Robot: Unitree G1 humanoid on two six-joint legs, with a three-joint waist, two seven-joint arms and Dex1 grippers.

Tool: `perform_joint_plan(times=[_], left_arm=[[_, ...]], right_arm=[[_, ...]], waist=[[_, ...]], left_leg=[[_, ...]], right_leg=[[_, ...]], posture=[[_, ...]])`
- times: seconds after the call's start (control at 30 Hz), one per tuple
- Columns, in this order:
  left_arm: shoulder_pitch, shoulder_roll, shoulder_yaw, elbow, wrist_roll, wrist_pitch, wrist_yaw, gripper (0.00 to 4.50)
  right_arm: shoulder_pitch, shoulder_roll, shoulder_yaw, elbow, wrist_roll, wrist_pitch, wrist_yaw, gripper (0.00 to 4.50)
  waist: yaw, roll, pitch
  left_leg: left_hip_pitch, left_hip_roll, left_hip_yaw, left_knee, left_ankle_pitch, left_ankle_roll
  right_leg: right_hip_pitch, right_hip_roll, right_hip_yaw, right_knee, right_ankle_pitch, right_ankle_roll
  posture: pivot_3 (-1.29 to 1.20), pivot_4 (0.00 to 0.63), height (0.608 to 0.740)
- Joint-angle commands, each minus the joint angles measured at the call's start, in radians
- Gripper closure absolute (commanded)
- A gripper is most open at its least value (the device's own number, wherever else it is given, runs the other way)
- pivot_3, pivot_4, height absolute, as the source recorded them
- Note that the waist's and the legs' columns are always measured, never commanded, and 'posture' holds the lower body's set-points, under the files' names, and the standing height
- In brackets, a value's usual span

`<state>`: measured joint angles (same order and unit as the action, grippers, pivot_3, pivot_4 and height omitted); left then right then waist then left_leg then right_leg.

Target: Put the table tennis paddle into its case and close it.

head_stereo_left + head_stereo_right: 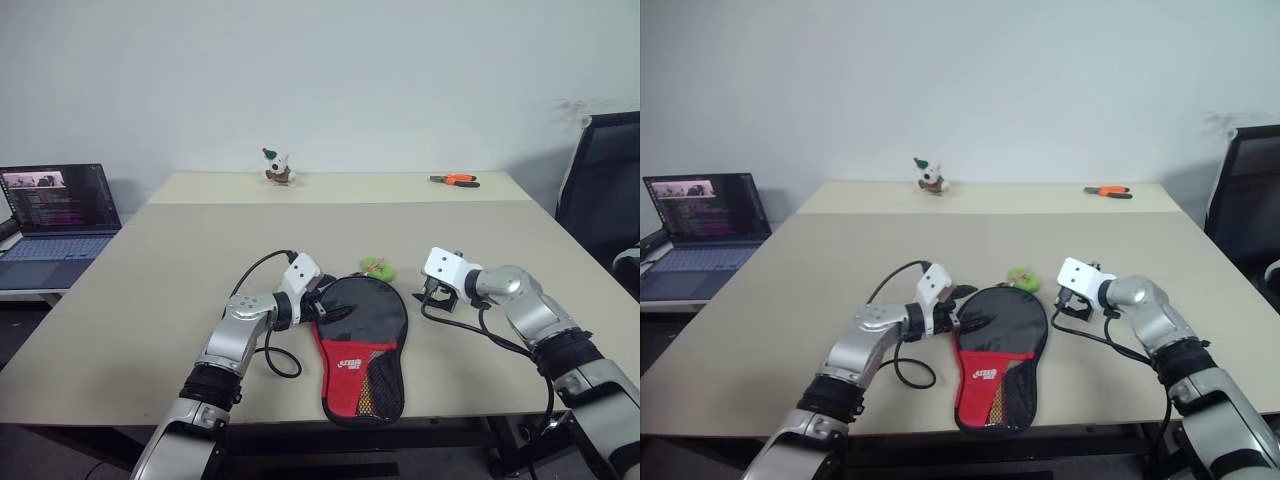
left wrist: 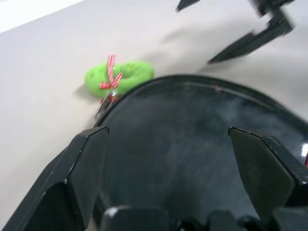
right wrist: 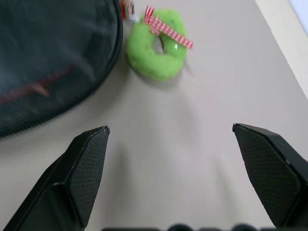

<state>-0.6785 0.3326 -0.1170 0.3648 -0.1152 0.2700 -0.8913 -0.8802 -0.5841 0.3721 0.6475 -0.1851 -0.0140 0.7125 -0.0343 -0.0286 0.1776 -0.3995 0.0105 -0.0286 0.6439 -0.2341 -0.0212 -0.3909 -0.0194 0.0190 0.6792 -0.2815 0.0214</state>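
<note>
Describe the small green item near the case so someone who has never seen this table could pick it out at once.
On the beige table, find the black-and-red paddle case lying between the two grippers. Just beyond its rounded black end lies a small green ring-shaped plush. Its bright green fuzz and red-and-white checked ribbon set it apart.

The case [image 1: 360, 345], paddle-shaped, black above and red below with a white logo and mesh pocket, was laid flat near the worktop's [image 1: 150, 300] front edge, round end away.

Table [image 1: 150, 300] bears case [image 1: 362, 345] (green wreath [image 1: 377, 266] beside).
</note>
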Motion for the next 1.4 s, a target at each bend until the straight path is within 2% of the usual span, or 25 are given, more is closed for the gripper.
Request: perform_joint_plan(times=[0.03,0.27,0.53,0.63,1.0,1.4], left_arm=[[-0.001,0.012,-0.012,-0.02,-0.005,0.012,-0.014,0.16],[0.04,0.028,-0.033,0.011,0.014,0.006,-0.018,0.16],[0.054,0.027,-0.04,-0.015,0.018,0.013,-0.016,0.16],[0.061,0.028,-0.041,-0.026,0.018,0.017,-0.014,0.0],[0.087,0.04,-0.041,-0.06,0.023,0.027,-0.011,0.0],[0.089,0.038,-0.048,-0.065,0.026,0.026,-0.009,0.0]], right_arm=[[-0.067,0.046,-0.008,0.108,-0.04,-0.122,-0.046,0.0],[-0.192,0.195,-0.004,0.389,-0.11,-0.262,-0.185,0.0],[-0.285,0.305,0.04,0.586,-0.222,-0.313,-0.319,0.0],[-0.304,0.324,0.061,0.623,-0.263,-0.309,-0.349,0.59],[-0.312,0.357,0.013,0.679,-0.246,-0.166,-0.222,4.47],[-0.334,0.35,-0.085,0.645,-0.185,-0.142,-0.186,4.47]], waist=[[-0.002,0.0,0.0],[-0.005,0.002,0.002],[-0.005,0.002,0.002],[-0.006,0.002,0.002],[-0.006,0.002,0.002],[-0.006,0.002,0.002]], left_leg=[[0.0,0.0,0.0,0.0,0.0,0.0],[0.001,0.001,-0.001,0.0,0.0,0.0],[0.001,0.001,-0.001,0.0,0.0,0.0],[0.001,0.001,-0.001,0.0,0.0,0.0],[0.002,0.001,-0.001,0.0,0.0,0.0],[0.002,0.001,-0.001,0.0,0.0,0.0]], right_leg=[[0.0,0.0,0.0,0.0,0.0,0.0],[0.0,0.0,0.001,0.001,0.0,-0.001],[0.0,-0.001,0.001,0.002,0.0,-0.001],[0.0,-0.001,0.001,0.002,0.0,-0.001],[0.0,-0.001,0.001,0.002,0.0,-0.001],[0.0,-0.001,0.001,0.002,0.001,-0.001]], posture=[[0.0,0.15,0.74],[0.0,0.15,0.74],[0.0,0.15,0.74],[0.0,0.15,0.74],[0.0,0.15,0.74],[0.0,0.15,0.74]])
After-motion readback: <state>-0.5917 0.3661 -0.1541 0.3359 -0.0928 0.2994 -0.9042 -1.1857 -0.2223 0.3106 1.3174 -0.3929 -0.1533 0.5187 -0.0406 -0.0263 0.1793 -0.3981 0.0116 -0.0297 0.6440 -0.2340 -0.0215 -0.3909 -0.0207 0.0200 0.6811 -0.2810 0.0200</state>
